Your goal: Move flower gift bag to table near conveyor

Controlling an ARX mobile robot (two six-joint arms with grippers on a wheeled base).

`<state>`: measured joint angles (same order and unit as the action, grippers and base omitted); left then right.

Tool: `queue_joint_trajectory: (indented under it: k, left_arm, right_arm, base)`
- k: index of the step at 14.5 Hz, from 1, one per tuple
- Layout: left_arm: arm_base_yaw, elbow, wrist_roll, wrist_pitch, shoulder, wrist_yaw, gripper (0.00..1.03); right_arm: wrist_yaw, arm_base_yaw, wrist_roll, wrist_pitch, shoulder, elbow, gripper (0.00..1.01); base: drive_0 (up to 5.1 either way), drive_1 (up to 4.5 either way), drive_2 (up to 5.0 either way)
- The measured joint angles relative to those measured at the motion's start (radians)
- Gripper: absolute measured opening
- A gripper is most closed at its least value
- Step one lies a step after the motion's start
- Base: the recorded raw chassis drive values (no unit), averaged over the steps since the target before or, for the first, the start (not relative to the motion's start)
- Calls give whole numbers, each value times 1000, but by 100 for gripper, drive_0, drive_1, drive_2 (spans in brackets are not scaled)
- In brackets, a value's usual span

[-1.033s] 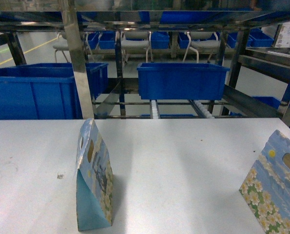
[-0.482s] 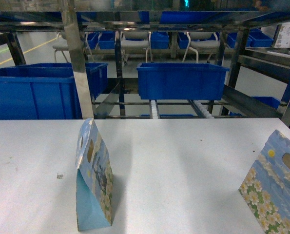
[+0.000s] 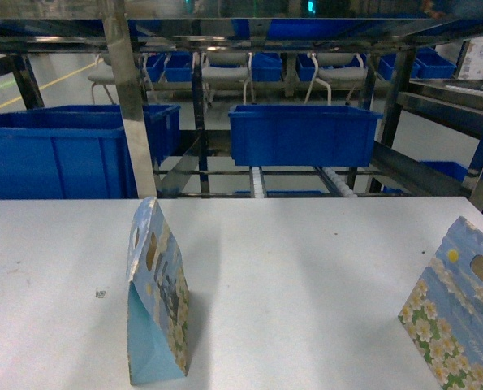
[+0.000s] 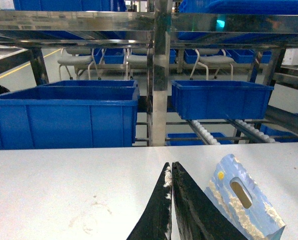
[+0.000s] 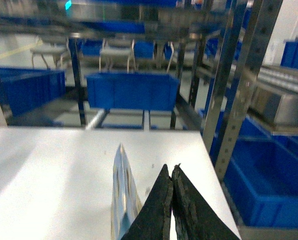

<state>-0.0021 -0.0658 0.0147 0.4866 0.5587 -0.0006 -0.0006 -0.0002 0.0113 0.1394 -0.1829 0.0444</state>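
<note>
The left gripper [image 4: 171,172] has its two dark fingers pressed together at the tips, with nothing between them. It hangs over the white table [image 4: 63,190], and a flower gift bag [image 4: 241,202] stands upright just to its right, not touching it.

The right gripper [image 5: 172,175] is likewise clenched, tips meeting and empty. A second bag [image 5: 122,200] stands edge-on just to its left, apart from the fingers.

In the head view neither gripper shows. One bag [image 3: 156,296] stands upright on the table left of centre, narrow side forward. The other bag [image 3: 460,313] stands at the right edge, its daisy-printed face and handle slot showing. Beyond the table's far edge runs the conveyor [image 3: 298,180], with white rollers between steel rails and blue bins [image 3: 302,134] on it.
</note>
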Motion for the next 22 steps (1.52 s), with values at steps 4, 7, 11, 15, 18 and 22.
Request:
queue_joint_trajectory:
  k: [4,7,11,15,18,22]
  left_arm:
    - [0,51,0,-43,-115,1,2]
    - [0,51,0,-141,-220,0,2]
    - [0,51,0,-248,-323,0,2]
    - [0,51,0,-274,-347,0,2]
    - [0,51,0,-290,-364,0,2]
    - [0,50,-1,-491,-549,0,2]
  right_arm:
    - [0,0,0,-146,178,-30,2]
    - [0,0,0,-143,178,-30,2]
    - [0,0,0,-143,178,-30,2]
    - [0,0,0,-143,178,-30,2]
    - [0,0,0,-143,178,-30,2]
    - [0,0,0,-144,178,-30,2]
  base:
    - [0,0,0]
    - [0,0,0]
    - [0,0,0]
    - [0,0,0]
    - [0,0,0]
    - [0,0,0]
